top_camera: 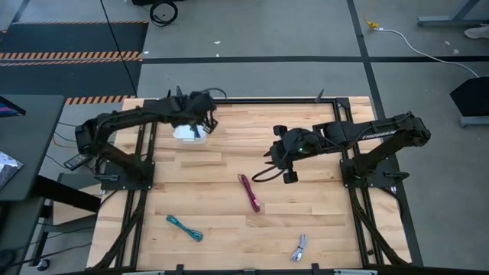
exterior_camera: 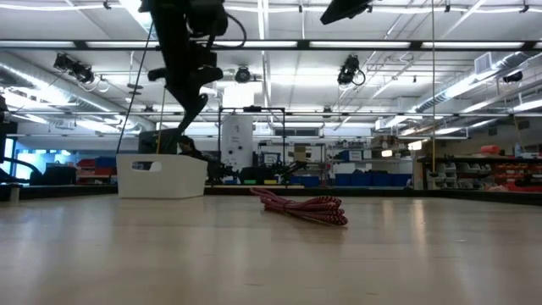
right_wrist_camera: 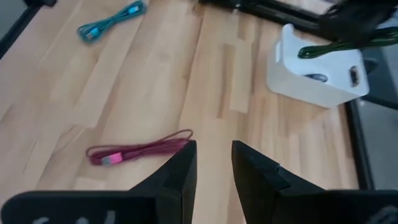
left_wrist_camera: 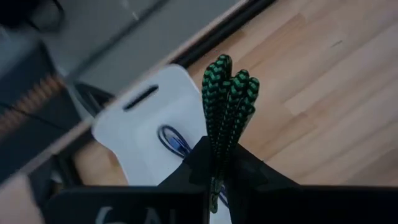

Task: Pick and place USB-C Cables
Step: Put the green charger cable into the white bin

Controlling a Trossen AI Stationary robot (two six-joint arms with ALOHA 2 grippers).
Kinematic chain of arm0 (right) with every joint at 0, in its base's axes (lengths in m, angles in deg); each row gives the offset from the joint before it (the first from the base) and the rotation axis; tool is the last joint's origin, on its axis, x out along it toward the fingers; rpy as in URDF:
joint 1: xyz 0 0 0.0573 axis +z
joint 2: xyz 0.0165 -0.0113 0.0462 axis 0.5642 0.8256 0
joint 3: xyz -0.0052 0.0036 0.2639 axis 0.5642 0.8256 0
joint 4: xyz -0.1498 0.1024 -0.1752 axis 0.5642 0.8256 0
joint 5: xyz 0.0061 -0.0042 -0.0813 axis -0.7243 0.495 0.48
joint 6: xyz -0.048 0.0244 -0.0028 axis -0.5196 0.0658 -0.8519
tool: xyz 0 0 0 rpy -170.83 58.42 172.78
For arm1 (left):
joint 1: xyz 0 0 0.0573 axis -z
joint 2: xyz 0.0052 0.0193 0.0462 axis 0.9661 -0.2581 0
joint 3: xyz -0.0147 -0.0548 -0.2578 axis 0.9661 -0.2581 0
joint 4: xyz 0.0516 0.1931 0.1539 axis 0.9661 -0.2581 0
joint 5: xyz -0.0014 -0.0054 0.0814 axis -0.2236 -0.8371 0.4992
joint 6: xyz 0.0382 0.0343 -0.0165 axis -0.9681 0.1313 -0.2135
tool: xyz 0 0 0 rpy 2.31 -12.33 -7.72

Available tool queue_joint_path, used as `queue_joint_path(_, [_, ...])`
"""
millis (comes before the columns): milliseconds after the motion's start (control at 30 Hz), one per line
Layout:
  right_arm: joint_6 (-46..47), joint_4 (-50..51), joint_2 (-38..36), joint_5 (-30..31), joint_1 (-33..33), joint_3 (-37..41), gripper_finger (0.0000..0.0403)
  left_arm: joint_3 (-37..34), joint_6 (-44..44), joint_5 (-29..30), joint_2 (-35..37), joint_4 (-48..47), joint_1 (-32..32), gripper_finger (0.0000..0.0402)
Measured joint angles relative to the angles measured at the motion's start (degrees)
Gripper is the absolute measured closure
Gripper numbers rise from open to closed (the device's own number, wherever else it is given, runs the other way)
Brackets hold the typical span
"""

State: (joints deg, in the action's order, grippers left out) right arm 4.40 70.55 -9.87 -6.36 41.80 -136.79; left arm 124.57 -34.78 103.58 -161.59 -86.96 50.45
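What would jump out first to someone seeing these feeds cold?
The left claw, shut on the dark green cable, holds it above the white bin at the table's far left; something dark blue already lies in the bin. The right claw hangs open over mid-table near the magenta cable. The teal cable and the pale lilac-grey cable lie along the near edge.

i see the magenta cable (exterior_camera: pixel 301 207) coiled on the wooden table (exterior_camera: pixel 254 263), the white bin (exterior_camera: pixel 161 176) behind at left, my left arm (exterior_camera: pixel 182 51) above it.
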Motion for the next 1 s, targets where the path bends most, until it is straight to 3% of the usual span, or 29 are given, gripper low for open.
queue_joint_path(100, [0.3,1.5,0.0,-0.5,0.3,0.0,0.0296,0.0,1.5,-6.0,-0.2,0.0,-4.2,0.0365])
queue_joint_path(400, [2.4,4.7,0.0,-3.1,0.4,0.0,0.0296,0.0,2.4,-13.3,-0.3,-1.7,-11.2,0.0346])
queue_joint_path(633, [2.4,4.5,0.0,-3.2,0.4,0.0,0.0296,0.0,0.7,-13.8,-0.3,-2.7,-11.2,0.0337])
queue_joint_path(1000, [2.4,4.4,0.0,-3.2,0.4,0.0,0.0296,0.0,0.7,-11.5,-0.3,-4.5,-11.2,0.0218])
